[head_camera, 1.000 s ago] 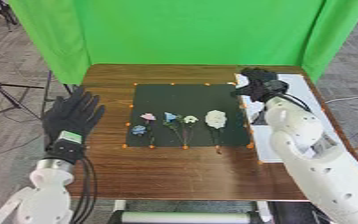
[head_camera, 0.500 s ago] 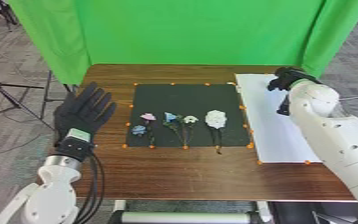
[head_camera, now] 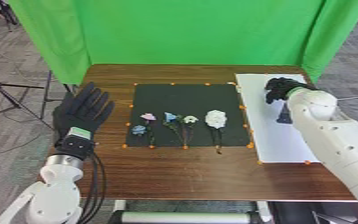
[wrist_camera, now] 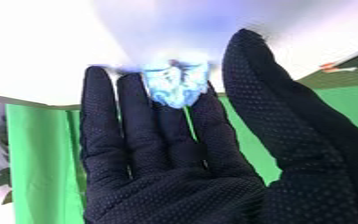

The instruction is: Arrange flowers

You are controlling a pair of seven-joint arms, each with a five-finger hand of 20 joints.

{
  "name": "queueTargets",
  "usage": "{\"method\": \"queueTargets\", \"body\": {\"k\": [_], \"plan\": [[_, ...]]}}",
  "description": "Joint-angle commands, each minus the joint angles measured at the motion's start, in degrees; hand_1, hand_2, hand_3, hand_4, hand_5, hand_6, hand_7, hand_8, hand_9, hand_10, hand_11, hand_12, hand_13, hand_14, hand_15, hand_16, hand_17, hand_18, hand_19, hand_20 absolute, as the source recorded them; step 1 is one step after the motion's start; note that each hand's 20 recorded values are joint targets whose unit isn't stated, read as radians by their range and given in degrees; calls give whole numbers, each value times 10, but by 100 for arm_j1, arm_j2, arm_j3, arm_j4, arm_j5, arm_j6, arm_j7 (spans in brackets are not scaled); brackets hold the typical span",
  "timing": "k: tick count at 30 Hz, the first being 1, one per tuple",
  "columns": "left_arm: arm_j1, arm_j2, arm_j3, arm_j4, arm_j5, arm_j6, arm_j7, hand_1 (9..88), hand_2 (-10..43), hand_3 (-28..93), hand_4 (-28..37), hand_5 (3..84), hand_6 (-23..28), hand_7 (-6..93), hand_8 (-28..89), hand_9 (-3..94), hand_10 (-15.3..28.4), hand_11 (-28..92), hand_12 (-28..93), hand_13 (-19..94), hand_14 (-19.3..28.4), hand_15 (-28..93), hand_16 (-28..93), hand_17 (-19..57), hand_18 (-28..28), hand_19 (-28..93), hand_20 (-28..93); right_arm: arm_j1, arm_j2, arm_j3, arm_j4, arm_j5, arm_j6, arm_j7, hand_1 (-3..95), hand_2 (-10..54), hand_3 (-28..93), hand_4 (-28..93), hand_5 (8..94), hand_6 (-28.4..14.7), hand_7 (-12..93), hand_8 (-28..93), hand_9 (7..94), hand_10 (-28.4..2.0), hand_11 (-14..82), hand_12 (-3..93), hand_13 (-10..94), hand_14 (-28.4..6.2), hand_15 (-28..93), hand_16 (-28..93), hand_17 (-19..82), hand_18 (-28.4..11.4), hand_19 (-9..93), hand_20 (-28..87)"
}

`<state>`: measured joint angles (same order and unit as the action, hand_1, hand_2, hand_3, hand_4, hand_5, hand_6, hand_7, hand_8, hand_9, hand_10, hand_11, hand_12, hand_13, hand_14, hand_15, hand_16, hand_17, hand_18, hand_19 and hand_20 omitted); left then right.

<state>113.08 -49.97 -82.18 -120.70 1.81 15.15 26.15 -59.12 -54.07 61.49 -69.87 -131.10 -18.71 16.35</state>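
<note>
My right hand [head_camera: 282,88] is over the white sheet's far part, beside a small blue-grey object [head_camera: 285,117] partly hidden by the arm. In the right wrist view the right hand [wrist_camera: 171,185] has straight fingers and its thumb held apart; a blue-and-white patterned object [wrist_camera: 176,85] shows near the fingertips, contact unclear. On the dark mat lie a pink flower [head_camera: 148,116], a blue one [head_camera: 139,130], a light blue one [head_camera: 170,116], a small white one [head_camera: 190,119] and a larger white one [head_camera: 215,119]. My left hand [head_camera: 79,112] is open left of the mat.
The dark mat [head_camera: 184,97] and white sheet [head_camera: 269,145] lie side by side on the brown table [head_camera: 184,175], with orange markers along their edges. A green curtain [head_camera: 193,30] hangs behind. Cables run beside the left forearm.
The right hand and arm moved rightward from near the sheet's left edge, then the hand shifted slightly back left. My left hand shifted a little rightward. The flowers stayed put.
</note>
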Motion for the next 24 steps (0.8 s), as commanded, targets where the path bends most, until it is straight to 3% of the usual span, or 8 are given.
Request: {"method": "queueTargets", "body": {"k": [1,5,7,13,17,18,21,24], "plan": [[92,-38,-84,-39,-87,-55,-46,287,171,735,-283,431,62,234,-119,419,139,278,136,303,159,492,-65,-44,159,425,132,-347,-9,-47,-110,-134,-4,328,492,-18,756,-282,527,-11,266,-139,611,-106,190,164,578,-78,345,166,356,-135,578,181],[65,-39,-46,-88,-111,196,56,287,172,734,-283,435,62,236,-118,423,140,280,136,305,159,494,-66,-43,159,425,132,-620,114,-98,-330,-327,239,387,579,-57,709,-281,620,4,386,-57,772,-73,147,411,678,-36,377,371,412,-138,680,258],[111,-37,-72,-85,-113,79,29,287,174,734,-283,442,63,238,-118,430,139,283,137,312,161,499,-65,-42,159,427,133,-819,146,19,-503,-266,333,379,591,-83,721,-282,652,12,442,-26,797,-67,205,483,700,-33,427,432,417,-151,742,294],[237,-45,-85,-122,2,-65,88,286,173,736,-283,443,64,237,-120,431,140,284,135,311,162,503,-69,-38,157,423,131,-1728,-46,966,-1926,12,482,670,588,-93,735,-283,664,11,476,3,798,-68,240,515,697,-47,470,456,395,-172,774,320],[362,-167,-170,-138,63,-108,-40,285,170,739,-283,440,63,235,-119,428,139,281,135,309,161,500,-71,-35,155,421,127,-2233,-84,1199,-3011,-364,394,539,586,-94,749,-283,666,6,480,8,794,-74,246,517,692,-50,478,456,384,-181,783,328],[376,-70,-133,-150,6,-119,79,285,170,739,-283,439,63,235,-119,428,140,280,134,309,160,499,-71,-35,154,421,126,-2316,-116,1249,-3200,-396,345,502,586,-95,750,-283,667,5,481,11,793,-75,248,516,691,-52,481,457,381,-183,785,330],[463,-104,-169,-209,35,100,107,286,169,738,-283,439,63,235,-119,427,140,280,134,308,161,499,-71,-35,153,419,125,-2551,-376,1463,-3620,-327,-159,472,579,-95,772,-283,672,0,473,9,794,-81,251,515,689,-54,484,459,375,-188,788,334],[502,-79,-223,-199,133,-114,84,286,169,739,-283,439,63,236,-118,427,141,280,134,308,161,499,-71,-35,153,420,124,-2793,-439,1455,-3949,-638,-108,494,575,-95,785,-283,681,-5,469,-3,796,-86,252,516,688,-57,486,459,369,-192,788,336]]}}
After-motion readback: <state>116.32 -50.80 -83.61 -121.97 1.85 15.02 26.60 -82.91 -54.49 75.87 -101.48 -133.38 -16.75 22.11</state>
